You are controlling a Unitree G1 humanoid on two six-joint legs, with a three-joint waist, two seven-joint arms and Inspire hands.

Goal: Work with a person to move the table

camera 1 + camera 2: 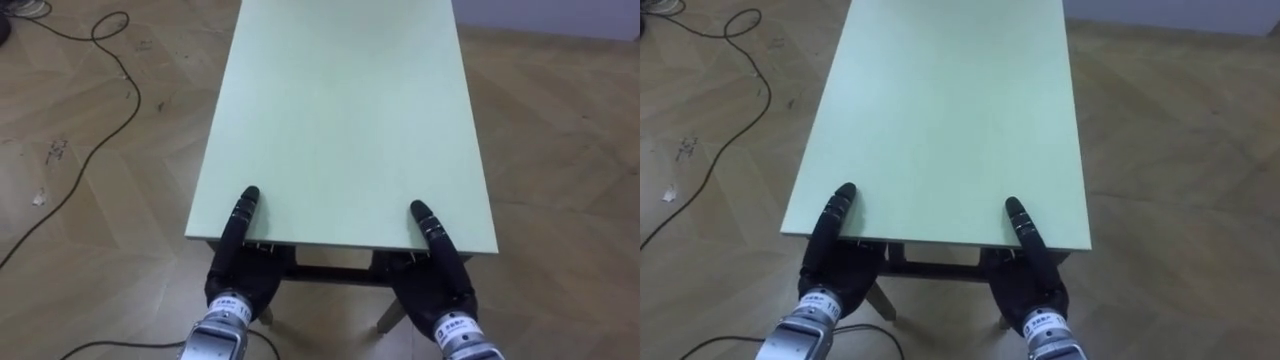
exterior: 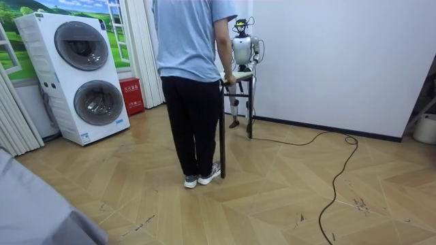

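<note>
A pale green desk (image 1: 340, 120) is being held at its near short edge by both of the robot's arms, with the long top running away toward the far side of the eye views. The left robot hand (image 1: 238, 268) is being shown at the left corner of that edge and the right robot hand (image 1: 442, 280) at the right corner, the two well apart. On each, one dark part is being laid flat on the top while the palm is being held just under the edge. The rest of each robot hand is being hidden by the top, so it cannot be told whether either is clenched round the edge or only pressed against it. Part of the desk's frame and two of its legs are being seen below the near edge, between the wrists. A wooden herringbone floor (image 1: 80, 200) is being shown on both sides. In the room view the robot is being seen standing at the far end of the desk, close to a white wall (image 2: 327, 61). A person (image 2: 194, 68) in a pale blue top and dark trousers is being seen from behind at the near end, with the person's hand (image 2: 230, 79) being held at the desk's corner. Two stacked washing machines (image 2: 85, 75), a red box (image 2: 131, 95) and pale curtains (image 2: 139, 47) are being shown at the room view's left.
</note>
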